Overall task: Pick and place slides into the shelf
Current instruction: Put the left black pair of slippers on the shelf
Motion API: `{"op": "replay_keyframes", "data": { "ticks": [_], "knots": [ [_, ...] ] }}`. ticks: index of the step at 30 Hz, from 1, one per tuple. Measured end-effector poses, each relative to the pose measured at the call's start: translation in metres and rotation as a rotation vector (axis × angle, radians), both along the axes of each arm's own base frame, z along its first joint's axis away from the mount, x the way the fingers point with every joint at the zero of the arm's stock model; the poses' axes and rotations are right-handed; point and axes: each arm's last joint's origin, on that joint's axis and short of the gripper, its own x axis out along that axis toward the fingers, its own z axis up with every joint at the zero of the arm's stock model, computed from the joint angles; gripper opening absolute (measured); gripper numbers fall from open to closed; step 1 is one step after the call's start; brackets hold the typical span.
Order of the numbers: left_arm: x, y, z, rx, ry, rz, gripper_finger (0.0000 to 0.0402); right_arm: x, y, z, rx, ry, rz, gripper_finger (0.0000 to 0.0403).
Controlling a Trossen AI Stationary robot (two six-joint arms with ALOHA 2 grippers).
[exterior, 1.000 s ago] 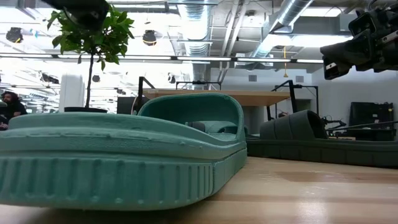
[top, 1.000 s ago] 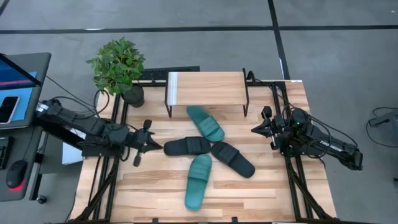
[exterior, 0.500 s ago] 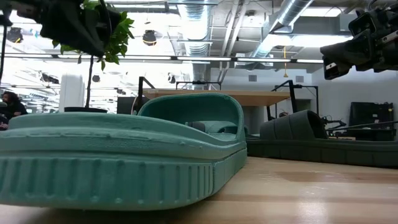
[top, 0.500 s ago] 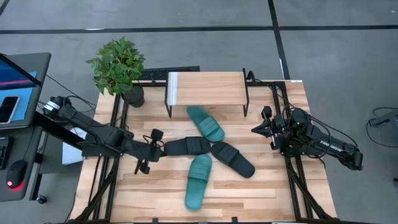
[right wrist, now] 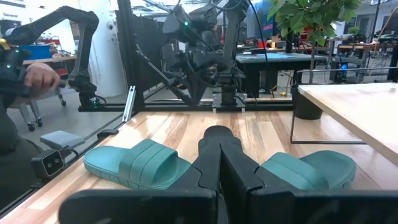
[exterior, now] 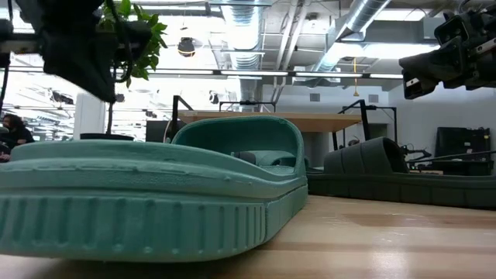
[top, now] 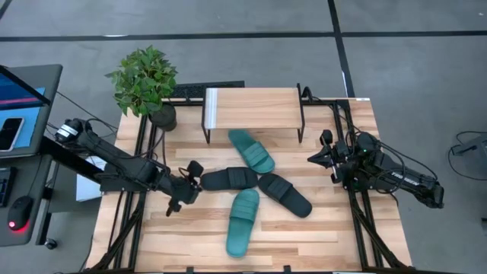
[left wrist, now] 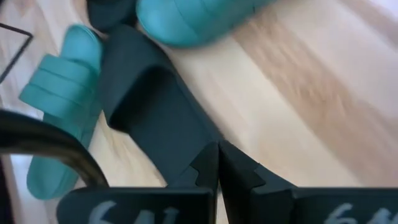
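Slides lie in a loose cluster at the middle of the counter (top: 327, 228), and we count four: two black, two teal. Nearest our left tool (top: 187, 188) is the black slide (top: 228, 180), whose long axis runs across the counter from left side toward right; its near end sits just beside the tool tip, on the tool's right, so the tool faces it end-on along its length. In the left wrist view the fingers are pressed together with nothing between them, and the black slide fills the space just ahead. We judge the left arm to be the nearer one for this slide, and that the fingers would need to part before any grasp. The second black slide (top: 285, 195) lies angled toward the right front; one teal slide (top: 252, 151) lies just in front of the shelf (top: 251, 108), the other teal slide (top: 243, 221) points toward the front edge. One shelf stands at the back edge, its top bare. Our right tool (top: 316, 158) waits near the right edge, fingers likewise together and holding nothing. One potted plant (top: 144, 80) stands by the back left corner.
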Motion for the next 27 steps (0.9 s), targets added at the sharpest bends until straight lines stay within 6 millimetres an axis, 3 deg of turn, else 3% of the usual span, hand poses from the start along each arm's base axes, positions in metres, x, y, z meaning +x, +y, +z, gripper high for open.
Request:
{"op": "replay_keyframes", "data": {
  "ticks": [7, 12, 20, 27],
  "knots": [
    [-0.0038, 0.0027, -0.0027, 0.102, 0.046, -0.059, 0.0000, 0.0000, 0.0000, 0.0000, 0.000, 0.000, 0.000, 0.0000],
    [-0.0011, 0.0010, -0.0008, 0.111, 0.016, -0.111, 0.0000, 0.0000, 0.0000, 0.0000, 0.000, 0.000, 0.000, 0.0000],
    [0.0030, -0.0005, 0.0025, 0.069, -0.043, -0.058, 0.0002, 0.0000, 0.0000, 0.0000, 0.000, 0.000, 0.000, 0.0000],
    [0.0033, 0.0002, 0.0027, 0.085, -0.052, -0.037, 0.0053, 0.0000, 0.0000, 0.0000, 0.000, 0.000, 0.000, 0.0000]
  ]
}}
